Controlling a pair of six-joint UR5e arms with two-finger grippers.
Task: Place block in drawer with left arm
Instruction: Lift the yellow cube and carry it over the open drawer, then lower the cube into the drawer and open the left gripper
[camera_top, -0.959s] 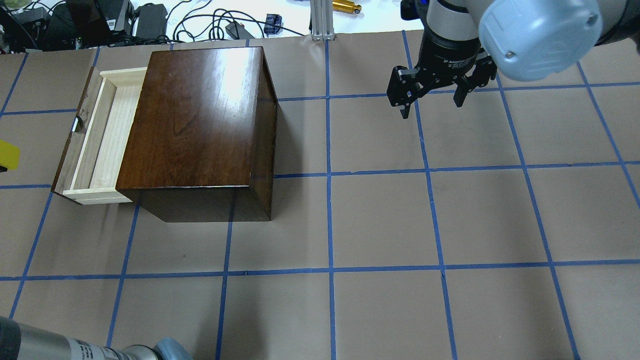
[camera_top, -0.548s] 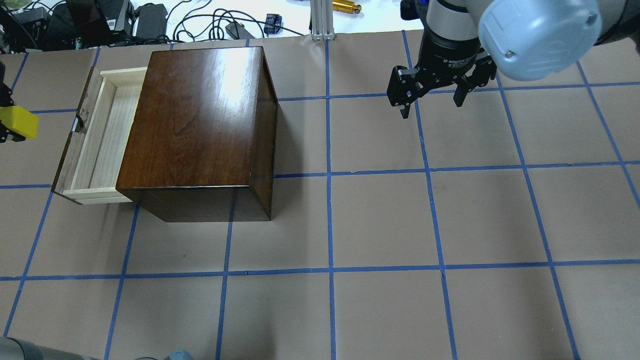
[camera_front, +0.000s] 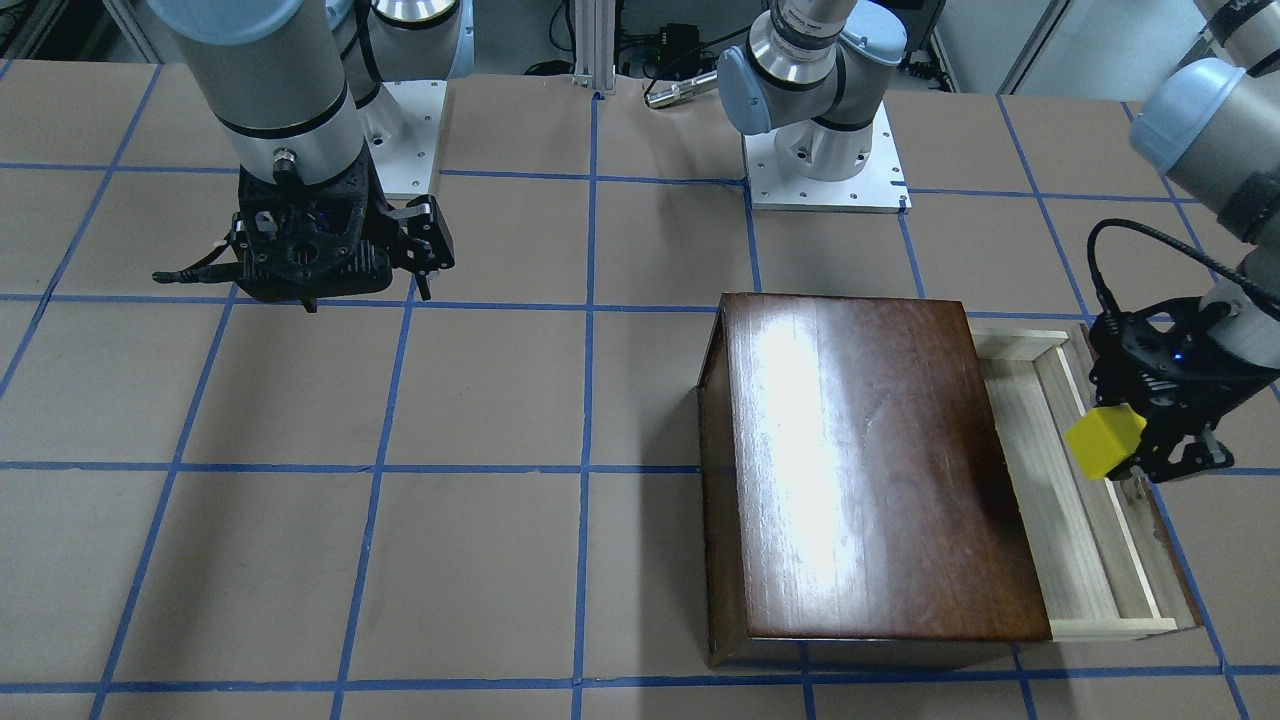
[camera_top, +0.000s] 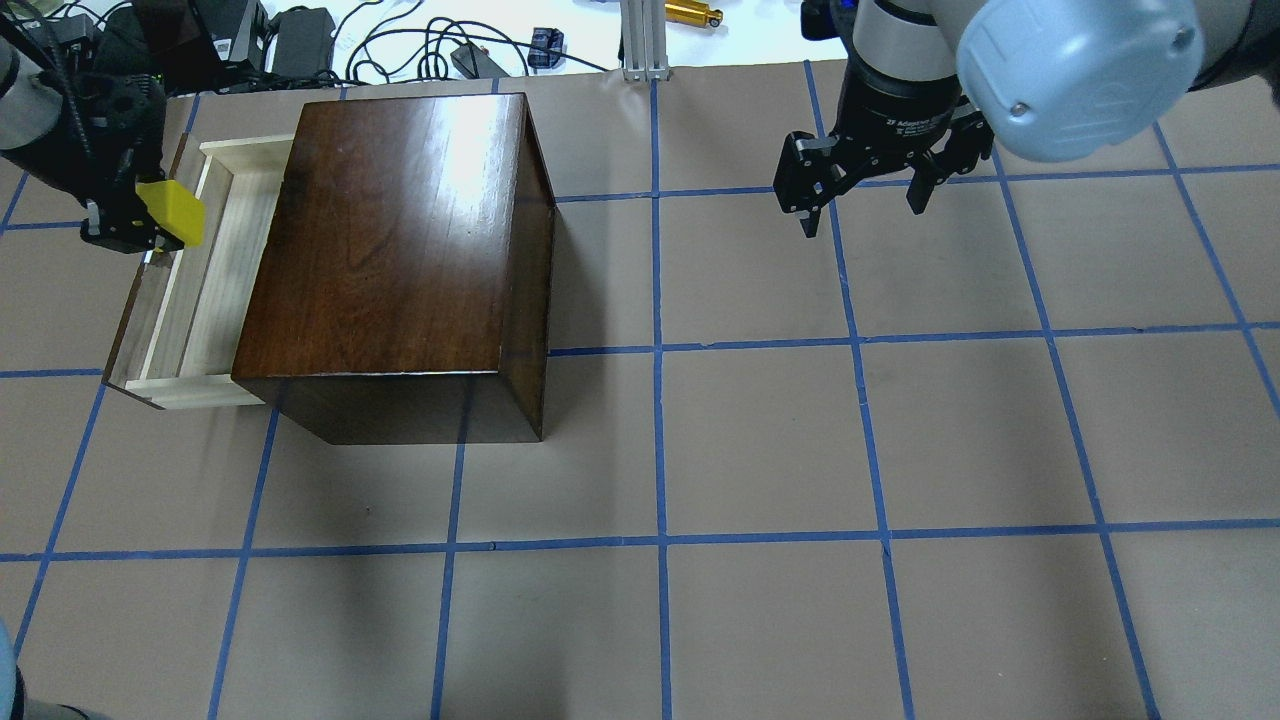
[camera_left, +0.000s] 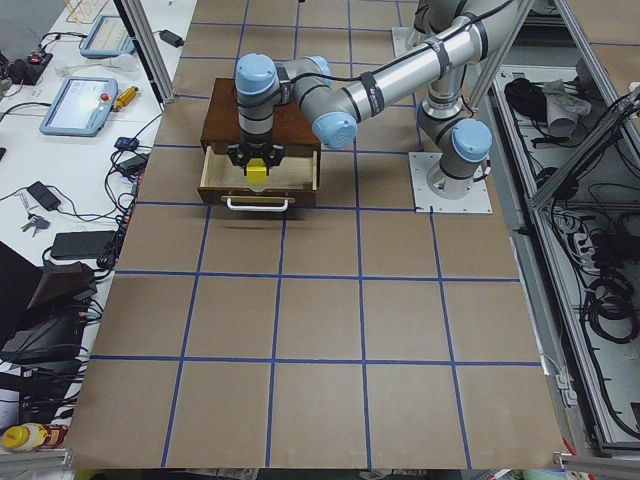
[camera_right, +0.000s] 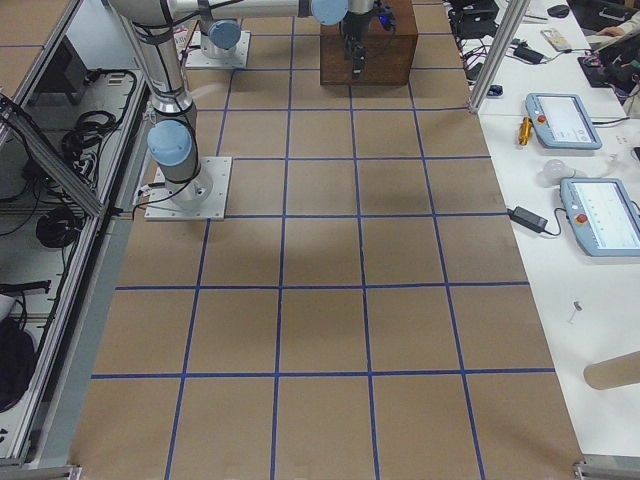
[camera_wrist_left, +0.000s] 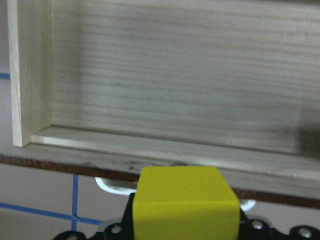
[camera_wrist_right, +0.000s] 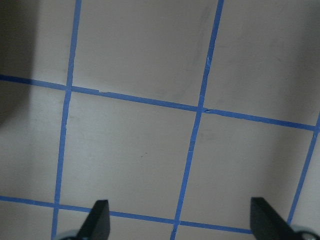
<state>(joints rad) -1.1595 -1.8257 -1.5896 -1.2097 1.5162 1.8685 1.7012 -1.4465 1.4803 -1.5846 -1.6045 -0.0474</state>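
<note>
Since half a second ago, my left gripper (camera_top: 150, 222) has carried the yellow block (camera_top: 174, 212) in from the overhead view's left edge. It now hangs over the front edge of the open drawer (camera_top: 222, 290), which is pulled out of the dark wooden box (camera_top: 400, 250). My right gripper (camera_top: 865, 215) has stayed where it was, jaws spread over the paper-covered table (camera_top: 760, 440), well away from the box.

Front-facing view: my left gripper (camera_front: 1140, 455) is clamped on the block (camera_front: 1104, 441) above the drawer's (camera_front: 1060, 520) front wall.

Left side view: the block (camera_left: 257, 172) sits above the drawer (camera_left: 215, 180), near its middle.

Left wrist camera: the block (camera_wrist_left: 185, 200) fills the bottom, over the dark front panel and metal handle (camera_wrist_left: 110, 186); the bare drawer floor (camera_wrist_left: 175, 75) lies beyond.

Right wrist camera: my right fingertips (camera_wrist_right: 100, 220) stand far apart, gripping nothing.
</note>
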